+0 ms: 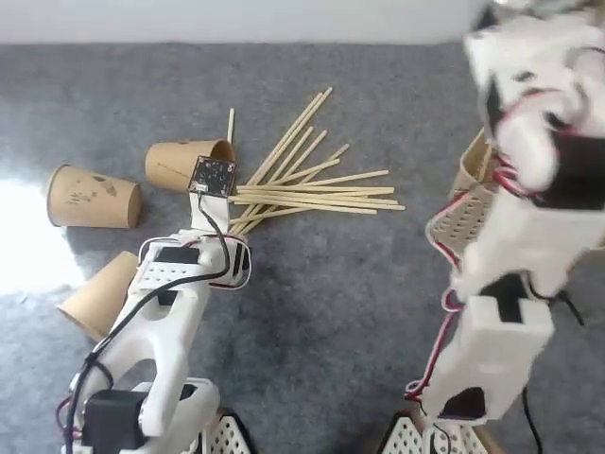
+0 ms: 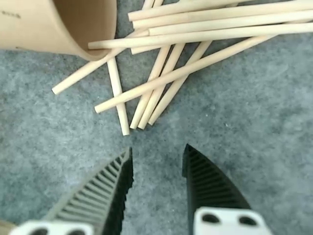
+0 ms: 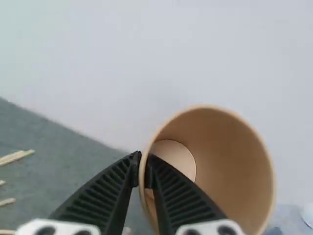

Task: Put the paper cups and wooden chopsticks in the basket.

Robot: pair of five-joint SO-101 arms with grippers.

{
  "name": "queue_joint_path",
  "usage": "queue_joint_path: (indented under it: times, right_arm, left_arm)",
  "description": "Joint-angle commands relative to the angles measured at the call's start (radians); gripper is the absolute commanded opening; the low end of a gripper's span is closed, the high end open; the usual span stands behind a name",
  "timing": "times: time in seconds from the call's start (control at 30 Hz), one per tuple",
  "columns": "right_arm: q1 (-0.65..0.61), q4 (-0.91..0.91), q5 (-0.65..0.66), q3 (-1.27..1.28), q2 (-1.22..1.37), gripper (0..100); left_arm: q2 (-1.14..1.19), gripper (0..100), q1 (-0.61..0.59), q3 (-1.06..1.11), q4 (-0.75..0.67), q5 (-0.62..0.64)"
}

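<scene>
The left jaws stand apart and empty, low over the grey surface (image 2: 254, 122), their tips just short of the near ends of the wooden chopsticks (image 2: 186, 63). The chopsticks fan out toward the surface's far edge. A tipped paper cup (image 2: 63, 24) lies touching those sticks. The right jaws pinch the rim of a lifted paper cup (image 3: 215, 166), one jaw inside and one outside, above the surface's right side. A second fallen cup (image 1: 93, 196) and a third fallen cup (image 1: 99, 295) lie near the left edge.
</scene>
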Motion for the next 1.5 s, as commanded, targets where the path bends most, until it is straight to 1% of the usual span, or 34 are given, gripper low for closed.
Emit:
queue_joint_path:
  times: [0.0, 0.17, 0.27, 0.33, 0.47, 0.57, 0.63, 0.7, 0.83, 1.1, 1.3, 1.47]
  right_arm:
    - [0.105, 0.054, 0.031, -0.038, -0.102, 0.6]
    - [0.226, 0.105, 0.074, -0.012, -0.197, 0.6]
    - [0.302, 0.105, 0.072, 0.115, -0.278, 0.6]
    - [0.329, 0.105, 0.071, 0.259, -0.352, 0.6]
    - [0.334, 0.101, 0.064, 0.528, -0.530, 0.6]
    - [0.291, 0.101, 0.049, 0.629, -0.636, 0.6]
    - [0.291, 0.101, 0.046, 0.690, -0.676, 0.6]
    - [0.294, 0.102, 0.041, 0.746, -0.688, 0.6]
    - [0.334, 0.090, -0.017, 0.839, -0.687, 0.7]
    - [0.332, -0.022, -0.094, 1.022, -0.676, 0.7]
    - [0.312, -0.028, -0.101, 1.033, -0.599, 0.7]
    - [0.309, -0.027, -0.147, 1.033, -0.549, 0.7]
  left_arm:
    - [-0.043, 17, 0.003, -0.012, -0.029, 0.008]
    - [-0.043, 17, 0.003, -0.012, -0.029, 0.008]
    - [-0.043, 17, 0.002, -0.010, -0.029, 0.008]
    - [-0.043, 17, 0.002, -0.010, -0.029, 0.008]
    - [-0.043, 17, 0.002, -0.012, -0.029, 0.008]
    - [-0.043, 17, 0.002, -0.010, -0.029, 0.008]
    - [-0.043, 17, 0.000, -0.008, -0.029, 0.008]
    - [-0.043, 17, 0.000, -0.008, -0.028, 0.008]
    - [-0.043, 17, 0.000, -0.007, -0.025, 0.008]
    - [-0.043, 17, 0.000, -0.007, -0.026, 0.008]
    - [-0.043, 17, 0.000, -0.008, -0.028, 0.008]
    - [-0.043, 17, 0.000, -0.008, -0.028, 0.008]
